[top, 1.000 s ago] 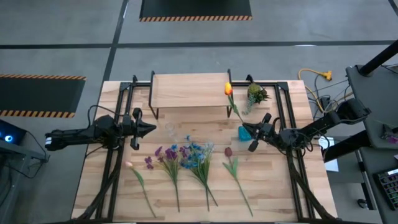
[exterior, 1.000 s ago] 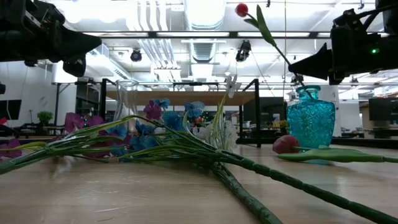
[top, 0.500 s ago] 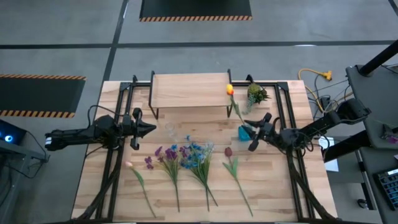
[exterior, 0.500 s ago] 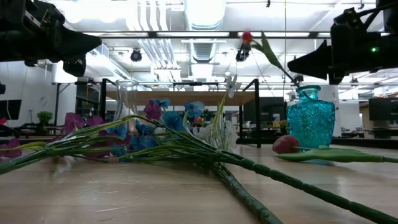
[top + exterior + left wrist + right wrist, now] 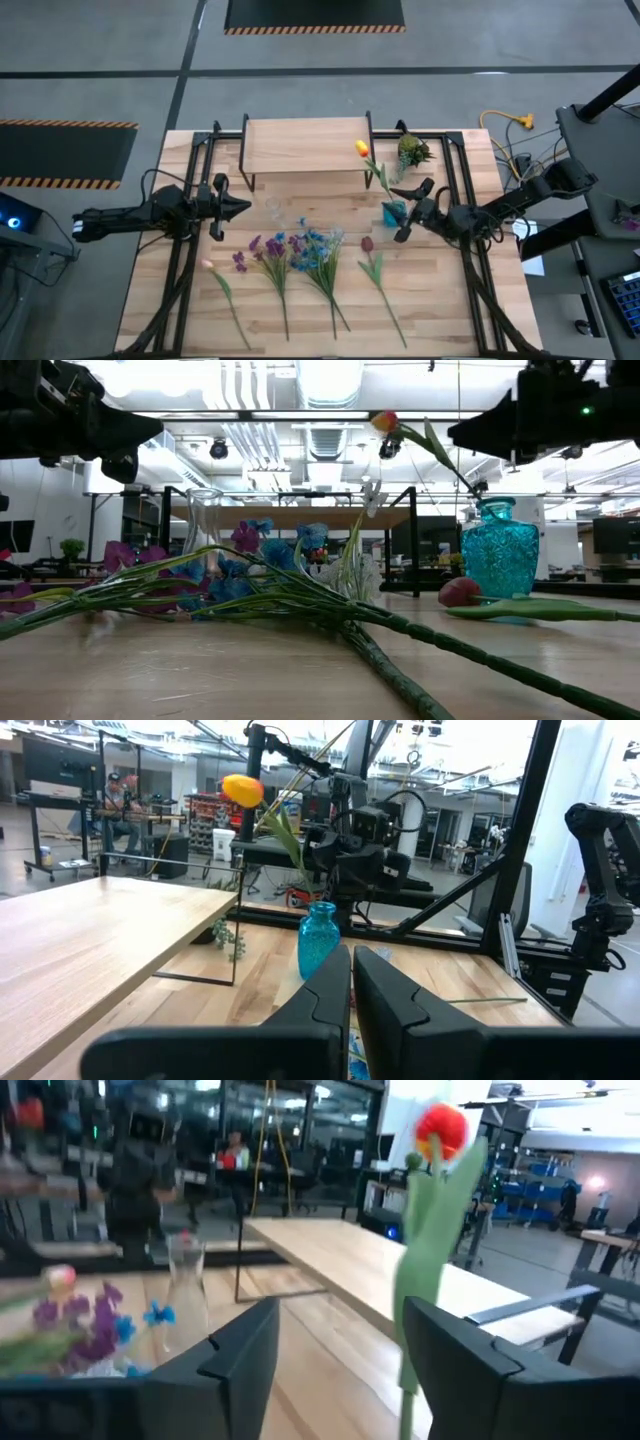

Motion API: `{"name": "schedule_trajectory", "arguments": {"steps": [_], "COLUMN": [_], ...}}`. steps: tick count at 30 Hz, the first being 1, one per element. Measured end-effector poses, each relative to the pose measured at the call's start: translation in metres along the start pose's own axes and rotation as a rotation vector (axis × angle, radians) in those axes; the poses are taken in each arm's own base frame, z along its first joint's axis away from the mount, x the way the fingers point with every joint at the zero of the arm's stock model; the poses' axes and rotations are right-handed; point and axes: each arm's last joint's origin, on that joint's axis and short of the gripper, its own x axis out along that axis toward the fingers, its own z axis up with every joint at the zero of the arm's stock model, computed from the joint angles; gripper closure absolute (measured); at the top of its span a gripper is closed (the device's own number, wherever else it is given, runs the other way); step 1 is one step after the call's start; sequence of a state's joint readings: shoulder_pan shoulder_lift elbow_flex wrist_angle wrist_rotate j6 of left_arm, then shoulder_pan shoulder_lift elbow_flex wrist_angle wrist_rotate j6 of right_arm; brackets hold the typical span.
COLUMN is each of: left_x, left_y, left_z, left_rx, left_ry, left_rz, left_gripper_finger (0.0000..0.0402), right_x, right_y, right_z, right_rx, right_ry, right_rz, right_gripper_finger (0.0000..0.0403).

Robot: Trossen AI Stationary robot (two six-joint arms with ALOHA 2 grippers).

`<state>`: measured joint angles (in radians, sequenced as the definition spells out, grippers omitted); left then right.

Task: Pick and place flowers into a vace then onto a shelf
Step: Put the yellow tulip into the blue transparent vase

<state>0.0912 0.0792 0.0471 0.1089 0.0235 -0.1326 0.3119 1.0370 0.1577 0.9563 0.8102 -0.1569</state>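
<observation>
An orange tulip [image 5: 362, 148] stands with its stem in the blue vase [image 5: 393, 212] and leans toward the shelf [image 5: 305, 145]; its bloom [image 5: 385, 422] is well above the vase's mouth. My right gripper [image 5: 404, 211] hovers open over the vase. Its fingers stand on either side of the tulip's stem [image 5: 412, 1280], and I see no touch. The other flowers lie flat on the table: pink [image 5: 210, 265], purple [image 5: 265, 250], blue [image 5: 315, 245] and dark red [image 5: 367, 244]. My left gripper [image 5: 240, 207] hangs shut above the table's left half, holding nothing.
A clear glass vase [image 5: 272, 208] stands just right of my left gripper. A short green spiky sprig [image 5: 412, 152] sits at the back right, beside the shelf. Black frame rails [image 5: 452, 170] run along the table's left and right sides.
My right gripper has opened and let go of the tulip's stem, then risen a little above the blue vase. The tulip has sunk lower into the vase and tipped over toward the shelf, so its bloom is lower and farther left than before.
</observation>
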Motion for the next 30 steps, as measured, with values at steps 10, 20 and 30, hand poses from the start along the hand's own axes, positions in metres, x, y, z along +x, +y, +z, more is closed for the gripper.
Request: {"name": "schedule_trajectory", "arguments": {"steps": [10,20,30], "left_x": [0.0,0.0,0.0], "left_y": [0.0,0.0,0.0], "left_z": [0.0,0.0,0.0], "left_rx": [0.0,0.0,0.0], "left_ry": [0.0,0.0,0.0], "left_rz": [0.0,0.0,0.0], "left_gripper_finger": [0.0402,0.0402,0.0402], "right_x": [0.016,0.023,0.025], "right_y": [0.009,0.008,0.002], "right_z": [0.023,0.028,0.021], "right_rx": [-0.133,-0.142,-0.094], "right_ry": [0.131,0.237,0.261], "right_rz": [-0.157,-0.241,-0.282], "right_gripper_finger": [0.0116,0.0121,0.0144]}}
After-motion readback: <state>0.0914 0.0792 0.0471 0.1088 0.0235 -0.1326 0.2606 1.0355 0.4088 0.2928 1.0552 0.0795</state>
